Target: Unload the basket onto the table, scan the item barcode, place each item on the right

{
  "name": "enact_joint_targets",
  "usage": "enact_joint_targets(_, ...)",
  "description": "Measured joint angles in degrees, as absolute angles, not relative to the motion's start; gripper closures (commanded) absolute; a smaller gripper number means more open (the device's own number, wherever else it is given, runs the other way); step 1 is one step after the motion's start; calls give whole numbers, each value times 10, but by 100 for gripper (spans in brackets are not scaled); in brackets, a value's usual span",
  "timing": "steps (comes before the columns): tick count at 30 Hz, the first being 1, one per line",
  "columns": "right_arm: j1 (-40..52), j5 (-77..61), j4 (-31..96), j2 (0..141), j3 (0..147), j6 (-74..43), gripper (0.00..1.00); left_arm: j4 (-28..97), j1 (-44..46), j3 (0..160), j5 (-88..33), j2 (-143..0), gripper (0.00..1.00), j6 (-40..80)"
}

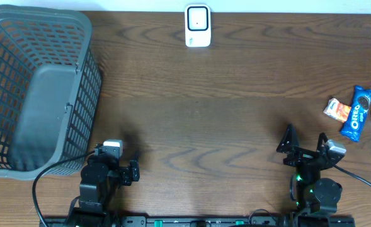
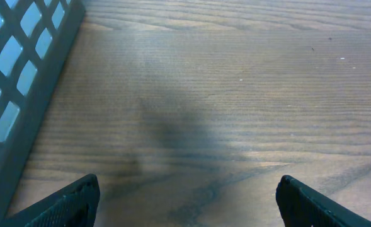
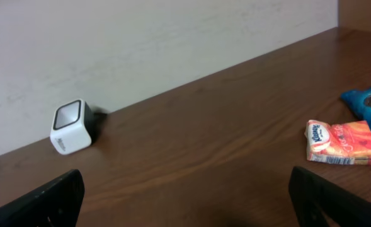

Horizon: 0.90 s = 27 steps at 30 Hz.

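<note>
Left pincer (image 2: 186,200) wide apart, empty, beside basket (image 2: 21,94); right pincer (image 3: 185,197) likewise, scanner (image 3: 72,126) and perhaps a tissue pack (image 3: 342,143) ahead

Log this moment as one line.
left gripper open, empty | right gripper open, empty | Oreo pack untouched, right side | scanner far edge

overhead: straight down from high up, gets the whole table (image 1: 191,120)
left wrist: super close, tilted down at the wood, basket (image 2: 21,94) side at left
right wrist: low, looking across toward the back wall (image 3: 141,38)
shared: overhead + right wrist both catch the white scanner (image 1: 198,25) and orange tissue pack (image 1: 337,110); overhead + left wrist, the basket
</note>
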<state>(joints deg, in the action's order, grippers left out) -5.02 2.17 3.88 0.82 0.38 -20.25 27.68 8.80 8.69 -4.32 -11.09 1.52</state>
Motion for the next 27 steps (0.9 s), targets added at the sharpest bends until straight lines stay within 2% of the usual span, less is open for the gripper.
enact_joint_targets(27,-50,22,39,8,4,-202,1,257,88,86,-35,-111,10,15)
